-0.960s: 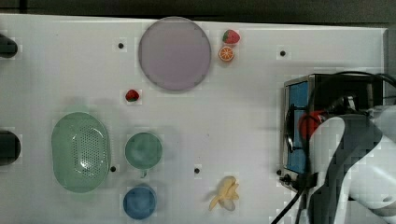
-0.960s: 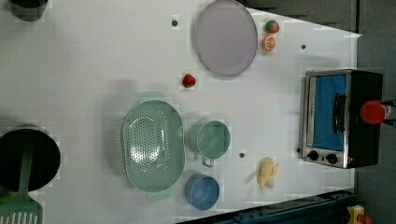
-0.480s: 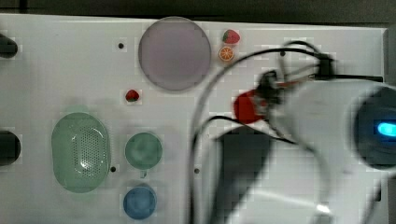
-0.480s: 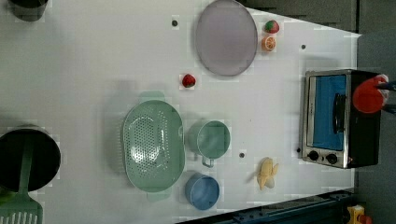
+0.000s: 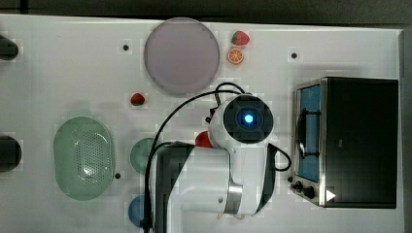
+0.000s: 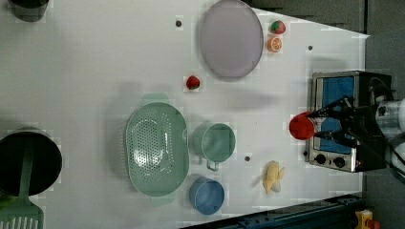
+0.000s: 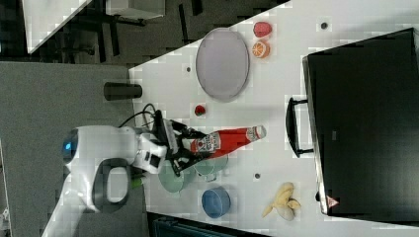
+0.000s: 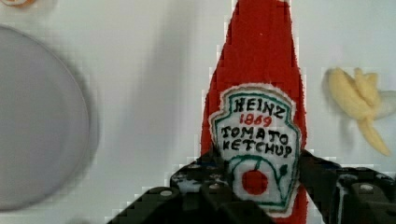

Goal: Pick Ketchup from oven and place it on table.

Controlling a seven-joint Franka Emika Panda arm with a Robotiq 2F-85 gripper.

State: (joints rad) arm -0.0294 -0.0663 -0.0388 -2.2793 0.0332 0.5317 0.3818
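Already the first half of the job looked done. The bench (image 7: 276, 106) lay wide and white beneath everything, and the oven (image 7: 365, 123) stood well apart from the fingers, past the cap end of the bottle in the right view, its door shut and its handle facing the carried load. The robot arm (image 5: 214, 184) reached out over the open middle of the bench. The gripper (image 7: 185, 146) had its fingers (image 8: 322, 172) closed on the Ketchup (image 7: 227, 140), clamping it at the label end of the body, with the white cap pointing away from them toward the oven. In the wrist view the label sat squarely between the two fingers. The bottle appeared to be held above the bench rather than resting on it, though contact could not be ruled out from these angles. What remained, by this reading, was the lowering onto bare bench just beyond the fingers, near the banana (image 7: 281, 201), and then the release.
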